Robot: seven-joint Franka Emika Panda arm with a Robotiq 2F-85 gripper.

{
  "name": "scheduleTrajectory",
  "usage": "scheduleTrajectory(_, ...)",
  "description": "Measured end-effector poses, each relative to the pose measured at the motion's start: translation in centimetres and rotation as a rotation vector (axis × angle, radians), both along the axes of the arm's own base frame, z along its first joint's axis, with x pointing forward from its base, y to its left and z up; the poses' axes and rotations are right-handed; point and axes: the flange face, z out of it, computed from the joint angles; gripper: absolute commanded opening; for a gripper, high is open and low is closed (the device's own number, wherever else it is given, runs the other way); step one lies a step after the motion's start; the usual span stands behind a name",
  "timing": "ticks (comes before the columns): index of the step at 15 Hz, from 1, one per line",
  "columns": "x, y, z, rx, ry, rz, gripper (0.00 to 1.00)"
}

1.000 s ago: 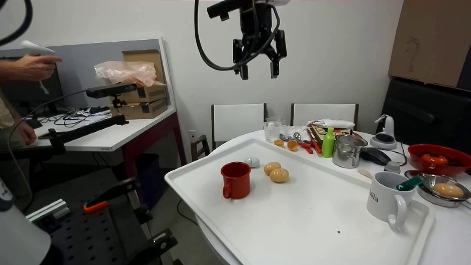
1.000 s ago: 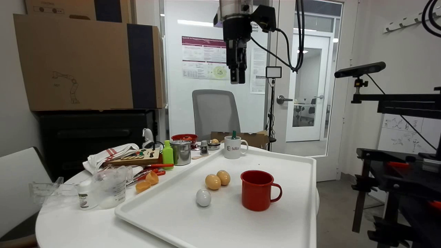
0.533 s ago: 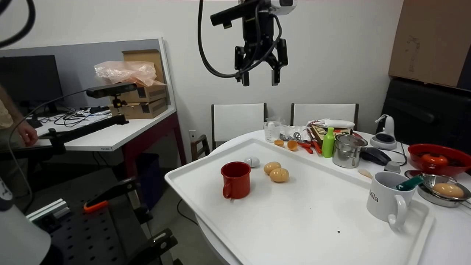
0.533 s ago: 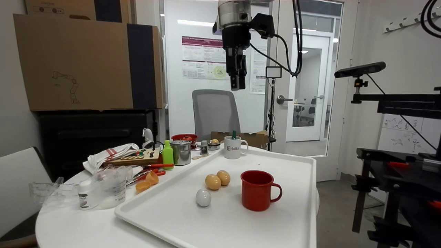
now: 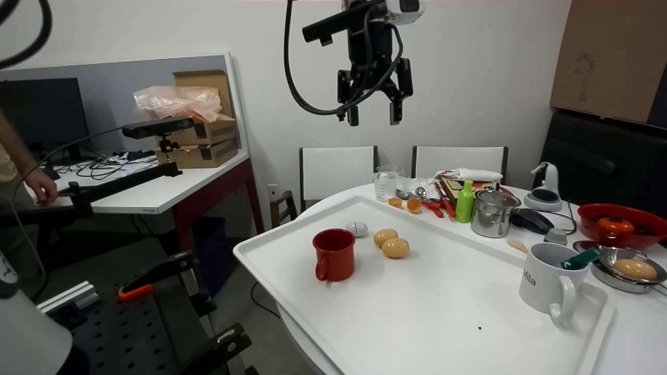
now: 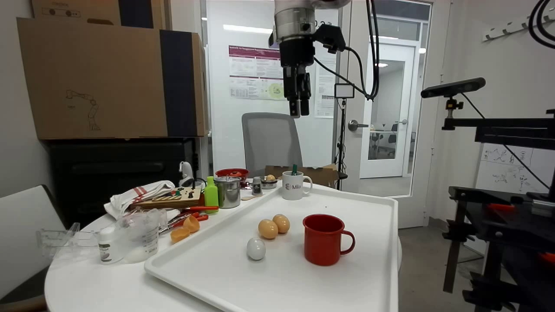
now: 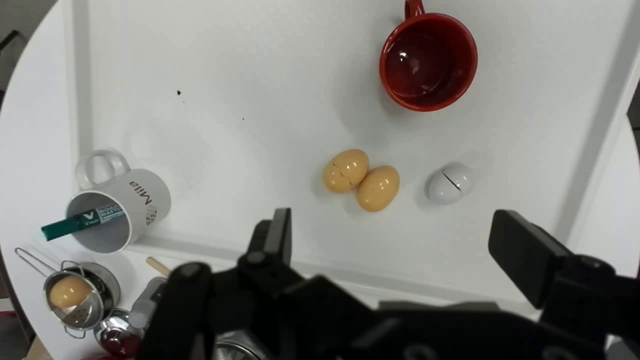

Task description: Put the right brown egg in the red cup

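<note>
The claw [image 5: 374, 117] is hanging high, upper middle of the frame in both exterior views, well apart from everything on the white tray [image 5: 443, 312]. In the wrist view its fingers [image 7: 278, 235] are standing wide, lower middle and lower right, holding nothing.

The right brown egg [image 5: 395, 248] is lying below the middle of the frame in both exterior views, on the right of its pair; the wrist view is placing that same egg on the pair's left, a jagged line crossing its shell. The other brown egg [image 7: 378, 188] is sitting beside it, touching or nearly so. A whitish egg [image 7: 450, 183] is resting a little apart, right of the wrist frame's middle.

The red cup [image 7: 427, 62] is standing upright in the upper right of the wrist frame, its inside showing no egg. Farther out, at left, a white mug [image 7: 150, 195] is holding a green marker [image 7: 82, 223].

Step in hand, as judged: lining up for the pick, grasping not yet beginning. The next move is likely calling for centring over the right brown egg, then descending. The fingers are facing each other roughly along the pair's line, so a wrist turn is looking wise, letting them close on the egg's free sides without nudging its neighbour.
</note>
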Motion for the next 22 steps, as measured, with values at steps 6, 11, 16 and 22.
scheduleTrajectory(6,2.2,-1.6,-4.3,-0.009,0.014,-0.06,1.0)
scheduleTrajectory(11,4.1,-2.4,-8.1,-0.017,0.042,-0.147,1.0)
scheduleTrajectory(16,4.9,-2.9,-11.3,-0.001,0.026,-0.26,1.0)
scheduleTrajectory(22,4.0,-3.5,-15.9,-0.005,0.077,-0.305,1.0)
